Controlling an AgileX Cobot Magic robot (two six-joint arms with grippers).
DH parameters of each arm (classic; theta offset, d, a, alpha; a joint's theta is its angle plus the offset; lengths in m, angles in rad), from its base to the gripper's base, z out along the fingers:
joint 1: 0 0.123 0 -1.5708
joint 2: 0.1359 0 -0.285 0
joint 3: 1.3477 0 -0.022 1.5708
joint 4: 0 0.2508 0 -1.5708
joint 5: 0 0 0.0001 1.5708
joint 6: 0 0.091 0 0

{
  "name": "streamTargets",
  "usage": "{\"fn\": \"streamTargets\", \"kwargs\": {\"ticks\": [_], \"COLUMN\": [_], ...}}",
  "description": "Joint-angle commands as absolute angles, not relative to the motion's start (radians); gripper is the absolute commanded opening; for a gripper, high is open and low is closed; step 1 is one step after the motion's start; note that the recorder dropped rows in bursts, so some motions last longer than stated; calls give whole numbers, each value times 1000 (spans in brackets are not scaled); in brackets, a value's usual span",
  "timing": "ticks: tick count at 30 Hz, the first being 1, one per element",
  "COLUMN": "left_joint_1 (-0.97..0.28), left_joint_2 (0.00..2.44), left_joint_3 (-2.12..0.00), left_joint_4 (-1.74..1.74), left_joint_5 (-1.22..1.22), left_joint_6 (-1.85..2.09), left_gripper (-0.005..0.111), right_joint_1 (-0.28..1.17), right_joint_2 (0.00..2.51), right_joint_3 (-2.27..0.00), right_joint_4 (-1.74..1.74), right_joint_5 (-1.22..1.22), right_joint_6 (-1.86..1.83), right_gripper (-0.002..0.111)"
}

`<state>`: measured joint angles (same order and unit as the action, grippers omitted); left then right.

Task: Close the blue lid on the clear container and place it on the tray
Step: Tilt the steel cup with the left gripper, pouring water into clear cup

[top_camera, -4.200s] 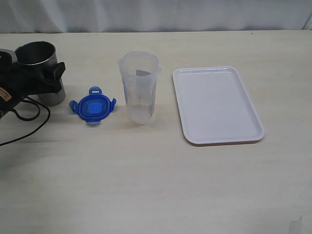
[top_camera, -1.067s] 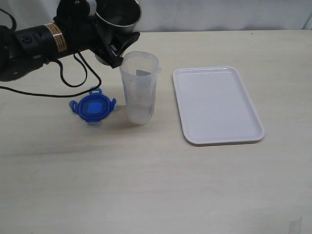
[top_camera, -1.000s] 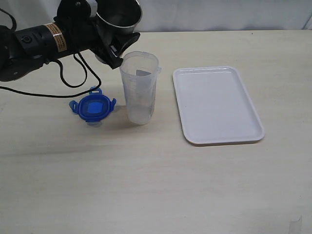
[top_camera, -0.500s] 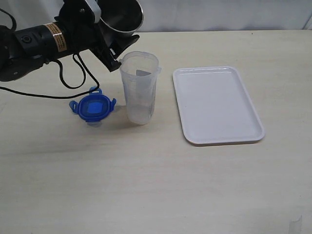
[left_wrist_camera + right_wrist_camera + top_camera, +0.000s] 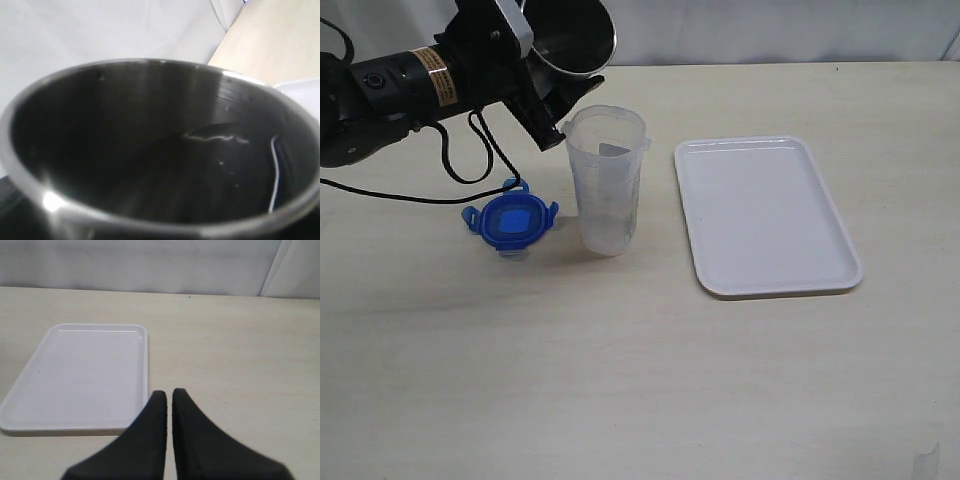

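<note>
Aloft, left tool [image 5: 544, 78] grips steel cup [image 5: 576, 32]; arm label [image 5: 439, 77] illegible.

The small round translucent blue plastic lid [image 5: 510, 220] lies flat, flaps spread, just beside the tall clear plastic container [image 5: 606, 185], which stands upright and uncovered. The flat white rectangular plastic tray [image 5: 765, 215] lies near the container's opposite side.

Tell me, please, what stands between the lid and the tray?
The clear container stands upright between the lid and the tray, touching neither; the exterior view shows this.
</note>
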<state>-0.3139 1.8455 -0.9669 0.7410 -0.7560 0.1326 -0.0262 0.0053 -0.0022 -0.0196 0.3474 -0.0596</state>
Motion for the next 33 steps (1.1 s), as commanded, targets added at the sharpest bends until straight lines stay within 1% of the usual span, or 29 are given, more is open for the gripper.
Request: {"fn": "streamTargets", "kwargs": {"ticks": [1, 33], "left_joint_1": [-315, -315], "left_joint_2": [1823, 1823], "left_joint_3": [-982, -982], "left_joint_4": [724, 722], "left_joint_5": [-826, -820], "left_joint_6": [195, 400], "left_gripper": [0, 0], "right_joint_1": [-32, -32], "right_joint_2": [0, 0], "right_joint_3": [0, 0], "right_joint_4": [-15, -15], "right_joint_5": [342, 342], "right_joint_6": [-60, -60], "right_gripper": [4, 4]}}
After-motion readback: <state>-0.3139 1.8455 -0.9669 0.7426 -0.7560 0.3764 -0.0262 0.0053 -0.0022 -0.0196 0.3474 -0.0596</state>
